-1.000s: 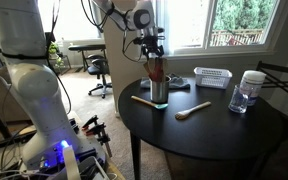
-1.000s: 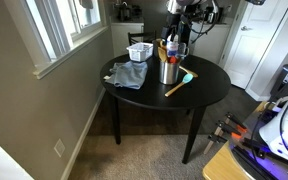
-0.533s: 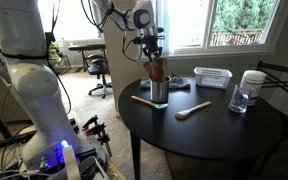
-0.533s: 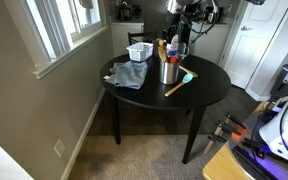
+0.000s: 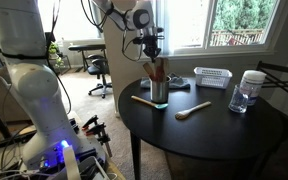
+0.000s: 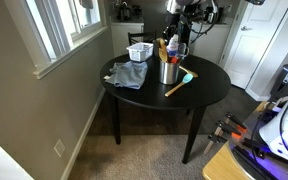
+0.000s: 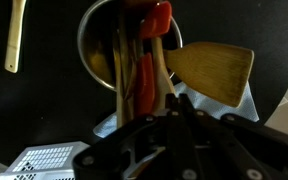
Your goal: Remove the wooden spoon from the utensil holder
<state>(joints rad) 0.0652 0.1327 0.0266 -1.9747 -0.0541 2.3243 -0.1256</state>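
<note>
Directly beneath the gripper (image 5: 153, 54): the utensil holder (image 5: 159, 90), one shiny grey metal cylinder, upright, round-mouthed in the wrist view. Packed with several long handles, among them the wooden spoon (image 7: 161, 72), pale tan, slim and straight, standing in the cup with its upper end right at the dark fingers (image 7: 191, 112). Fingers drawn close together about that end; too dark in the wrist view to tell whether actually clamped on it. In the same cup, close beside the spoon: two glossy red utensils (image 7: 154, 18) and one flat wooden spatula (image 7: 216, 70), broad blade up. Under everything, a single round black table (image 5: 214, 135), smooth and matte, on thin dark legs. Lower than the gripper and off to either side of the holder, two loose pieces lying flat: a plain wooden stick utensil (image 5: 144, 99) and a teal-ended wooden utensil (image 5: 192, 110). Just behind the holder, one crumpled grey-blue cloth (image 5: 180, 84). Farther from the gripper, one rectangular white mesh basket (image 5: 212, 76), one clear glass mug and one tub with a white lid. Below, beige carpet (image 6: 134, 150); beyond, pale walls and a bright window (image 5: 244, 20).
</note>
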